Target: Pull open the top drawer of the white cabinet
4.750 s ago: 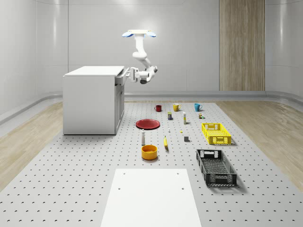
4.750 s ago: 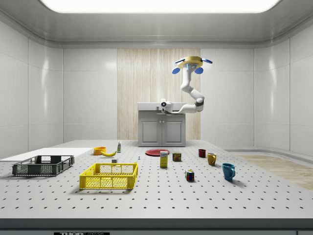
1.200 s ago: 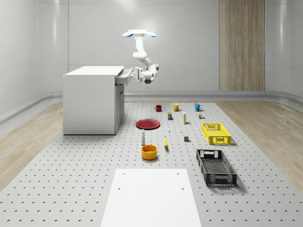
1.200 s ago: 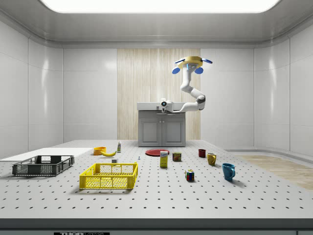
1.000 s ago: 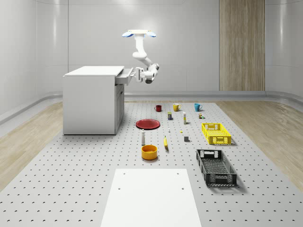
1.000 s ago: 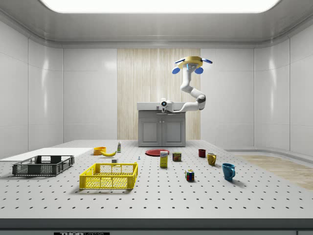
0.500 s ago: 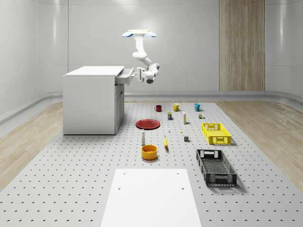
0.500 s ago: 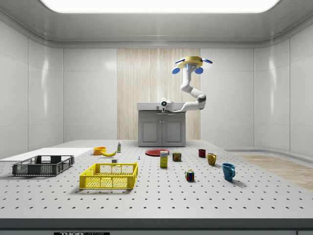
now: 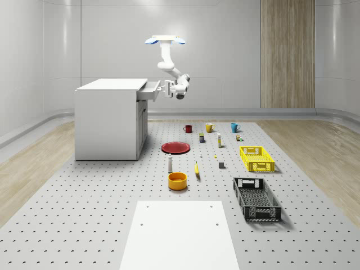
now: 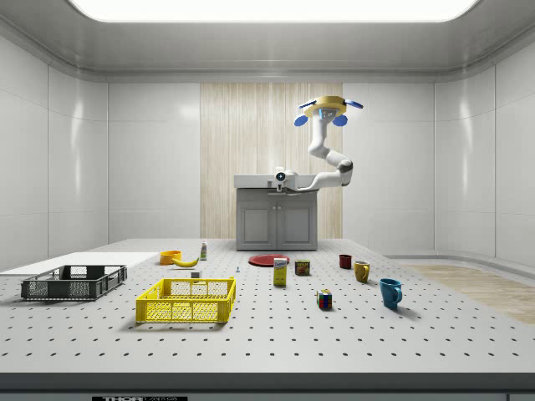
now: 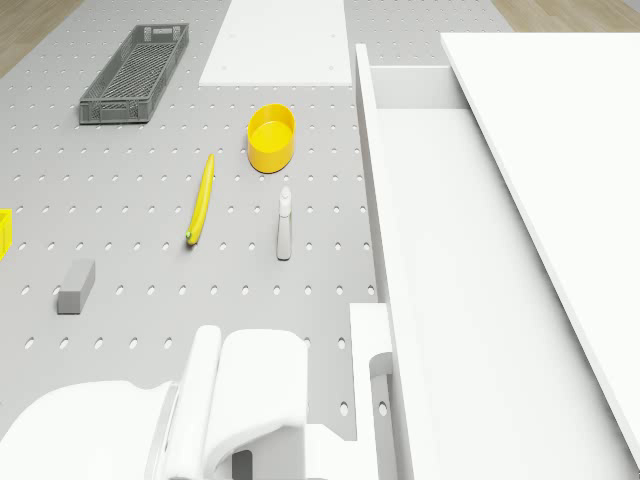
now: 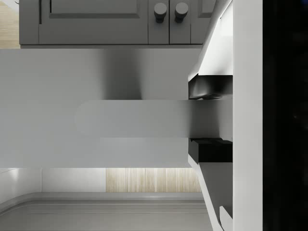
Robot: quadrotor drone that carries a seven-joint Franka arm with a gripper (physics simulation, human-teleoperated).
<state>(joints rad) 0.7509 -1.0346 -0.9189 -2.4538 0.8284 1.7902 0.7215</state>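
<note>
Drawer (image 9: 148, 91) travel is the change: against the pictures from a few seconds back, the top drawer juts further out of the white cabinet (image 9: 109, 119) toward the whole-scene view's right, and the claw (image 9: 166, 89) has moved right with it. The wrist view shows the claw's pads (image 12: 210, 87) clamped on the drawer handle (image 12: 139, 119). The drone (image 9: 165, 40) hovers above, just right of the cabinet. In the drone view the drawer's bare interior lies exposed, so I judge the pull well along.
</note>
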